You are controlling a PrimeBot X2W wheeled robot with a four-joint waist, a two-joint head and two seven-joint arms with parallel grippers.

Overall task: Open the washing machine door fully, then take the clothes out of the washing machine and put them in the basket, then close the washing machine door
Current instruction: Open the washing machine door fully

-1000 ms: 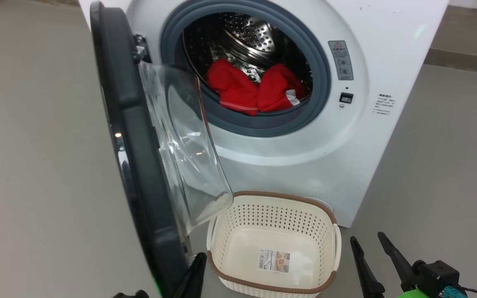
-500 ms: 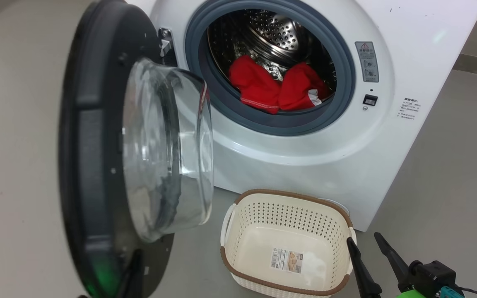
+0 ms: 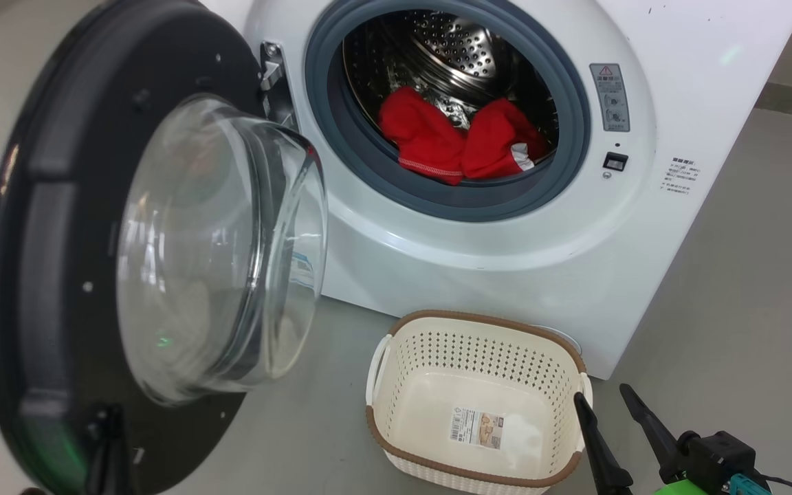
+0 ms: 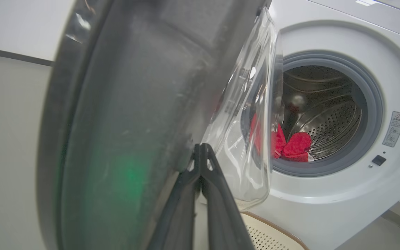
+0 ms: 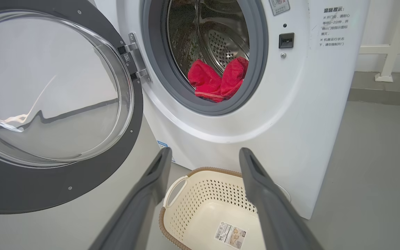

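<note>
The large round washing machine door (image 3: 45,227), with a wide glossy black rim and a bulging clear glass bowl window (image 3: 217,247), stands swung open to the left of the big white boxy front-loading washing machine (image 3: 478,275). It hangs on a metal hinge (image 5: 135,57) beside the grey rubber ring (image 3: 575,124).

The bright red soft fabric clothes (image 3: 465,141) lie in two lumps inside the perforated steel drum (image 3: 451,48), low and at the front, and their lower edge rests on the rubber ring. A small white patch shows on the right lump.

The small cream plastic basket (image 3: 478,330), with perforated sides and a brown woven-look rim, stands on the grey floor (image 3: 746,289) just in front of the machine, below the opening. A sticker (image 3: 477,427) shows on its bottom.

The left gripper (image 4: 200,152) has its two dark fingers pressed together, and their tips meet the low part of the door's dark face. The right gripper (image 3: 602,395) hangs near the right end of the basket. Its fingers are spread wide and hold nothing; in the right wrist view they point toward the basket and the machine.
</note>
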